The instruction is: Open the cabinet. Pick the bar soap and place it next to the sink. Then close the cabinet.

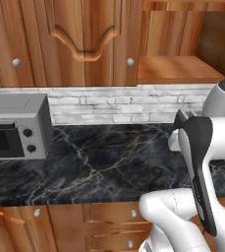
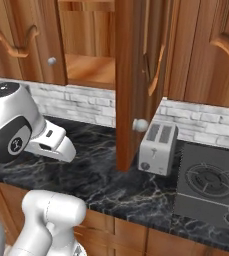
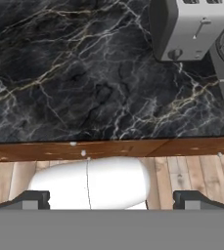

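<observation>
The cabinet (image 2: 86,45) stood open, its right door (image 2: 131,85) swung out toward the room so that it was seen edge-on, with a round silver knob (image 2: 140,125) near the lower corner. The plain wooden shelf (image 1: 178,69) inside lay bare where it could be seen, and no soap could be made out on the visible part of it; the bar's whereabouts could not be determined. A closed neighbouring door (image 1: 84,39) with curved raised trim hung to the left of the opening. Below ran a white brick backsplash (image 1: 124,106) and a black, white-veined marble counter (image 1: 109,162). A grey toaster (image 2: 157,148) stood on the counter just beside the foot of the open door, and a dark hob (image 2: 208,185) lay set into the counter immediately right of it. A grey toaster oven (image 1: 15,125) sat at the far left of the counter against the backsplash. Wooden drawers (image 1: 114,214) with small knobs fronted the base units. The gripper (image 3: 111,201) hung over the counter's front edge, looking down at marble and floorboards, its two dark fingertips (image 3: 33,200) spread wide apart with nothing between them.
</observation>
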{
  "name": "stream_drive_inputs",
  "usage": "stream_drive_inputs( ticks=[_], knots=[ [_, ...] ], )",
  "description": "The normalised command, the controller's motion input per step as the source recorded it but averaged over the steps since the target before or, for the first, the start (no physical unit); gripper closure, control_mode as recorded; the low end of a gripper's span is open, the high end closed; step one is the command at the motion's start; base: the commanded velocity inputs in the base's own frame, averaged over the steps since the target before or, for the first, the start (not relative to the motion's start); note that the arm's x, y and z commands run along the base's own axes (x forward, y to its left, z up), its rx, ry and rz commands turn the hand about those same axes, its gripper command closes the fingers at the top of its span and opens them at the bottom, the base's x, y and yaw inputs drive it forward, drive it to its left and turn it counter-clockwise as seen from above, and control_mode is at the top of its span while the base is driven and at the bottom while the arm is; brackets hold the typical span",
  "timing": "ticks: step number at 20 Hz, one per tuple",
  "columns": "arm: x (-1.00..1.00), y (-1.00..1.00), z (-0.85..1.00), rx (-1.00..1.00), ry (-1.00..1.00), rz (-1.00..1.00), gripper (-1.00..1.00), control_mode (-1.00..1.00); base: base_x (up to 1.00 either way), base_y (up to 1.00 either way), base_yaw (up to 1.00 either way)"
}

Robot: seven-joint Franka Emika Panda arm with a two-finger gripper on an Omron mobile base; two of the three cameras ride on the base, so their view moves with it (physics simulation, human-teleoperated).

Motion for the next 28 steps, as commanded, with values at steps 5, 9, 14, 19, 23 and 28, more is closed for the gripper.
stream_drive_inputs(
  ticks=[5,9,14,19,23,28],
  knots=[
    [0.0,0.0,0.0,0.0,0.0,0.0,-1.0,1.0,0.47,0.0,-0.2],
    [0.0,0.0,0.0,0.0,0.0,0.0,-1.0,1.0,0.11,0.0,-0.16],
    [0.0,0.0,0.0,0.0,0.0,0.0,-1.0,1.0,0.0,0.0,0.0],
    [0.0,0.0,0.0,0.0,0.0,0.0,-1.0,1.0,0.0,0.0,0.0],
    [0.0,0.0,0.0,0.0,0.0,0.0,-1.0,1.0,0.0,0.0,0.0],
    [0.0,0.0,0.0,0.0,0.0,0.0,-1.0,-1.0,0.0,0.0,0.0]
  ],
)
